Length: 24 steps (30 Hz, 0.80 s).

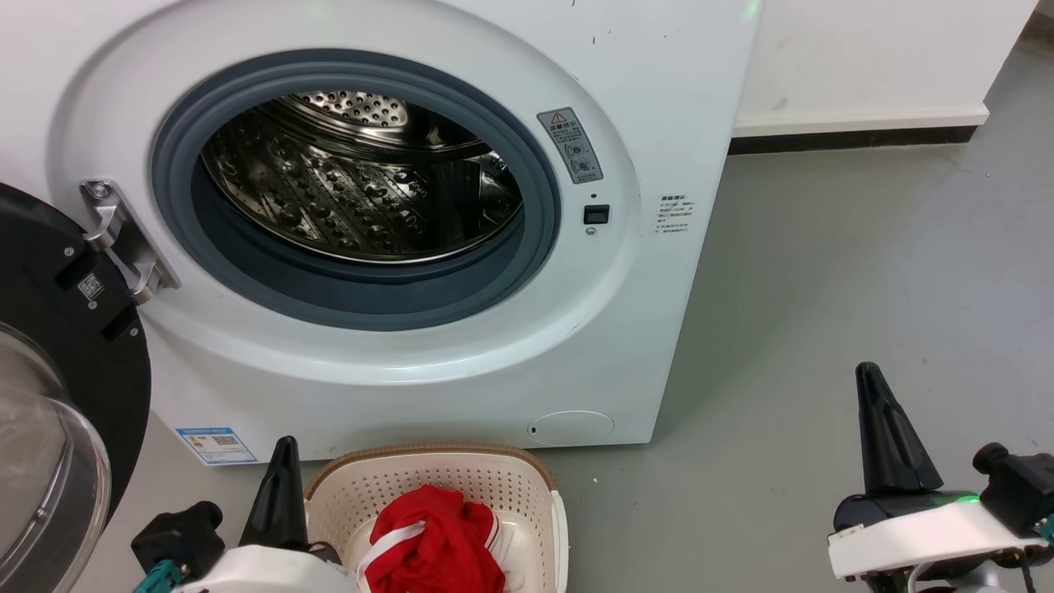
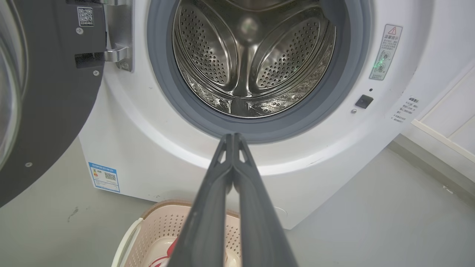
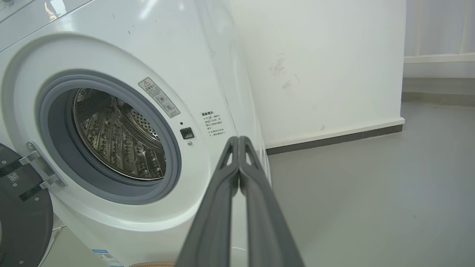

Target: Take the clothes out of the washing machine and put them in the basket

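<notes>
1. Red fabric with white stripe trim, the clothes (image 1: 428, 539), lies bunched inside the basket (image 1: 461, 482) at the bottom centre of the head view, towards its near side.
2. The basket is cream-white with perforated walls and a brown rim. It stands on the grey floor (image 1: 865, 272) just in front of the washing machine (image 1: 659, 91), below the porthole.
3. The washing machine takes up the upper left and centre of the head view. A grey rubber seal (image 1: 169, 189) rings the steel drum (image 1: 346, 198), whose perforated walls and ribs show bright in the left wrist view.
4. The door (image 1: 49, 313), black-framed with a glass bowl, stands swung open at the left edge of the head view, hung on a metal hinge (image 1: 123, 239).
5. The left gripper (image 1: 285, 449) rises at the lower left of the head view, just beside the basket's left rim. In the left wrist view its two dark fingers are pressed together to the tips, clenched on nothing, with the tips in front of the porthole's lower edge.
6. The right gripper (image 1: 871, 375) stands at the lower right of the head view over bare floor, well apart from the machine and the basket. In the right wrist view its fingers meet tip to tip with nothing held.
7. A white wall (image 1: 865, 58) with dark skirting (image 1: 856, 138) fills the upper right of the head view.
</notes>
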Tool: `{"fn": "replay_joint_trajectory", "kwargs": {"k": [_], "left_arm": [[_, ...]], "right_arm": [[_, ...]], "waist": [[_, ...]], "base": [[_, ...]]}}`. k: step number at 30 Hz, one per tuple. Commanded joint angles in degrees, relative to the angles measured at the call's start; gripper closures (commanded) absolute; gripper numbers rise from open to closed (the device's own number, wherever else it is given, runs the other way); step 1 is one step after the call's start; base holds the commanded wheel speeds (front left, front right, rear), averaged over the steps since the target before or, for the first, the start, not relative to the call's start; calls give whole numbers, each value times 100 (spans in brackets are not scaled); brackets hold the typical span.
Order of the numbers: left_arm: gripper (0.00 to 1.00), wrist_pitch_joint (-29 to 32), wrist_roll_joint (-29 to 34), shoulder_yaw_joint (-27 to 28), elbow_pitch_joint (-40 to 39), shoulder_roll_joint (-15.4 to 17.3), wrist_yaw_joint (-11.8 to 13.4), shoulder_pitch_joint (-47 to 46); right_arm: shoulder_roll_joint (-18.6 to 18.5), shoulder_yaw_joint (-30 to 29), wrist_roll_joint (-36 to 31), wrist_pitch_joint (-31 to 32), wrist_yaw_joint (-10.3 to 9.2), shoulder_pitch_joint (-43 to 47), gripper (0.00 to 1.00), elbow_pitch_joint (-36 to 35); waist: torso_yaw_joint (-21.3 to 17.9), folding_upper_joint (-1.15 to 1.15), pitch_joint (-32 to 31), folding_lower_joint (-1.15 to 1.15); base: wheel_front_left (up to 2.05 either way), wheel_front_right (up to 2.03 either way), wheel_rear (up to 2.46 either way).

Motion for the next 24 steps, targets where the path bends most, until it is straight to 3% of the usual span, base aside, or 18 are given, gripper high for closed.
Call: {"fn": "replay_joint_trajectory", "kwargs": {"k": [1,24], "left_arm": [[100,47,-245,23,-48,4,-28,-178],[100,544,-2370,162,199,2,-162,-443]], "right_arm": [[-57,-3,279,31,-1,-164,100,-21],[-136,-57,2614,454,-2,-350,100,385]], "waist": [[4,0,-1,0],[73,0,-27,0]], "base": [[0,0,0],[0,0,0]]}}
